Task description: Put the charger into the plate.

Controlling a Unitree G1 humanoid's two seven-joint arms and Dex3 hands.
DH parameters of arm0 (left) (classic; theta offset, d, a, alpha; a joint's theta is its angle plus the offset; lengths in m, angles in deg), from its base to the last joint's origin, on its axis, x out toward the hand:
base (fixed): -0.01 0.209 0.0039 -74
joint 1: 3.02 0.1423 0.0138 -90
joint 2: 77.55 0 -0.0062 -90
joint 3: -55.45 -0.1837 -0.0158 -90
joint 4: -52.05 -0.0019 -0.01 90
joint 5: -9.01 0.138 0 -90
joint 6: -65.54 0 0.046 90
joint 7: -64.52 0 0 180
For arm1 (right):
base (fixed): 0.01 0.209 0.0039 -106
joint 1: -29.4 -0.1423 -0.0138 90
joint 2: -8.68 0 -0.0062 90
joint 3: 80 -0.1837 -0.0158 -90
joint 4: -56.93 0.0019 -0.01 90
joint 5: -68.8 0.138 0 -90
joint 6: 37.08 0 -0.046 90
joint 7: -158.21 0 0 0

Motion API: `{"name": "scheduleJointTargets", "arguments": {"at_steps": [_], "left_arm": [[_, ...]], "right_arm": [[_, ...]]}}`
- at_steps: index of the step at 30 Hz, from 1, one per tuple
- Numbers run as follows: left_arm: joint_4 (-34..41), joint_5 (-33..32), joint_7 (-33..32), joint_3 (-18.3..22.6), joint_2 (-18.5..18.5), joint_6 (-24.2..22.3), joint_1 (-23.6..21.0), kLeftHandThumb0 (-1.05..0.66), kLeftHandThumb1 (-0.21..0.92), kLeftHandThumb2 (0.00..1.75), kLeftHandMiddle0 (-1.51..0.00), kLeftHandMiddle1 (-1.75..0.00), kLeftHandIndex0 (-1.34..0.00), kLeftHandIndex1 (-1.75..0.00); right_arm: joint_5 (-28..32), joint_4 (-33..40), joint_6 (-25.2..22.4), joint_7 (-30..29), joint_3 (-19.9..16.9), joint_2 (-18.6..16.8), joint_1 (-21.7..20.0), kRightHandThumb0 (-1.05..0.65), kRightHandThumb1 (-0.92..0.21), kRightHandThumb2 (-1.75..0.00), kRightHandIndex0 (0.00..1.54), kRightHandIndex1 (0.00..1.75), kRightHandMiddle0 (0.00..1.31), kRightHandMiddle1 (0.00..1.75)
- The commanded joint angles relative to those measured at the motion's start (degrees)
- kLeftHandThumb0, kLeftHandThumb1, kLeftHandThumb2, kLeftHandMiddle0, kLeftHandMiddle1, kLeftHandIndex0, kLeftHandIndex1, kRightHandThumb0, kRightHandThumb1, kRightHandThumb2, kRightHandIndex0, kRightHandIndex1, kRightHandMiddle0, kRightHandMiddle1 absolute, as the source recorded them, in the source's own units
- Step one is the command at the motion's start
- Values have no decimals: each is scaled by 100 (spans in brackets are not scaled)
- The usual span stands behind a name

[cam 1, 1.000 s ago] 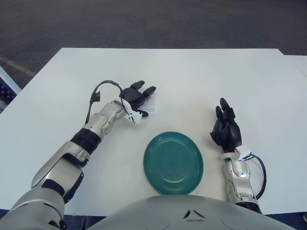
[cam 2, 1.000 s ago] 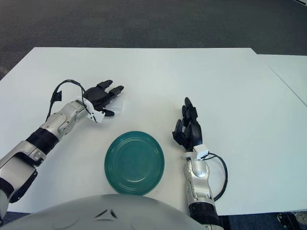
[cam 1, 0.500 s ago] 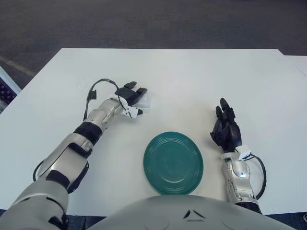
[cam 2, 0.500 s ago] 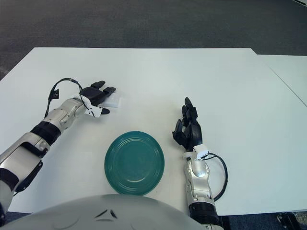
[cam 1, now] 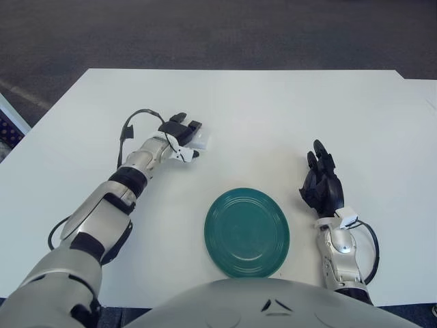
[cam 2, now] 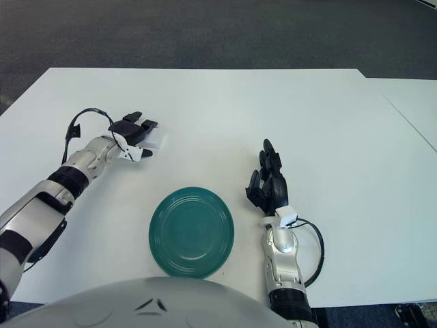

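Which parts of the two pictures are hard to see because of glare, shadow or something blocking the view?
Left eye view: the white charger barely stands out from the white table, and the left hand partly hides it. Right eye view: soft shadows under the green plate; the robot's torso blocks the bottom edge.

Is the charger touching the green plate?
Apart. In the left eye view, bare white table separates the charger, under the left hand, from the green plate.
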Motion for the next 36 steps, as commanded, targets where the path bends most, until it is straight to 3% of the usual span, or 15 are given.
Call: {"name": "scheduleJointTargets", "arguments": {"at_steps": [1, 6, 9, 10, 11, 13, 16, 17, 20, 25, 28, 31, 36], "left_arm": [[-340, 65, 91, -216, 40, -119, 96, -105, 92, 51, 0, 0, 0, -57], [-794, 136, -330, -365, 190, -140, 35, -105, 92, 50, 0, 0, 0, -79], [-1263, 167, -746, -479, 329, -44, -55, -105, 92, 49, -13, -6, -3, -113], [-1342, 167, -831, -511, 345, -1, -76, -105, 92, 48, -9, -56, -4, -130], [-1412, 163, -897, -538, 360, 31, -97, -105, 92, 48, -7, -74, -5, -135], [-1505, 153, -1052, -591, 364, 138, -118, -105, 92, 47, -6, -127, -9, -152], [-1684, 113, -1262, -645, 398, 298, -139, -100, 92, 43, -18, -159, -21, -167], [-1739, 70, -1298, -643, 406, 393, -147, -98, 92, 42, -20, -162, -24, -168], [-1855, -22, -1359, -632, 424, 582, -172, -81, 92, 39, -52, -171, -47, -173], [-1957, -298, -1411, -482, 481, 901, -152, -63, 92, 38, -66, -174, -61, -174], [-1934, -423, -1487, -437, 468, 1081, -158, -50, 62, 87, -70, -174, -53, -175], [-1940, -462, -1724, -450, 456, 1214, -142, -46, 51, 105, -74, -175, -51, -175], [-1970, -453, -2086, -483, 456, 1330, -126, -45, 44, 116, -80, -175, -53, -175]], "right_arm": [[-69, -952, -225, 10, 55, -137, 526, -85, -92, -90, 4, 0, 0, 12], [-76, -941, -201, 2, 45, -124, 548, -84, -92, -90, 4, 0, 0, 12], [-75, -933, -204, -14, 29, -122, 557, -84, -92, -90, 4, 1, 0, 14], [-73, -930, -204, -19, 22, -121, 560, -83, -92, -90, 5, 1, 0, 15], [-71, -929, -204, -21, 18, -120, 561, -83, -92, -90, 5, 1, 0, 15], [-78, -925, -203, -40, 9, -123, 566, -83, -92, -90, 5, 1, 0, 16], [-105, -927, -211, -86, -8, -119, 567, -83, -92, -90, 6, 1, 0, 17], [-115, -921, -217, -100, -11, -116, 571, -83, -92, -90, 6, 1, 0, 17], [-125, -914, -227, -115, -15, -107, 573, -82, -92, -90, 6, 1, 0, 18], [-95, -925, -226, -108, -18, -102, 570, -82, -92, -90, 7, 1, 0, 20], [-74, -952, -216, -100, -29, -101, 559, -82, -92, -89, 8, 1, 0, 21], [-51, -983, -206, -82, -39, -100, 544, -82, -92, -89, 8, 1, 0, 23], [-19, -1007, -209, -51, -45, -95, 529, -81, -92, -89, 9, 1, 0, 24]]}}
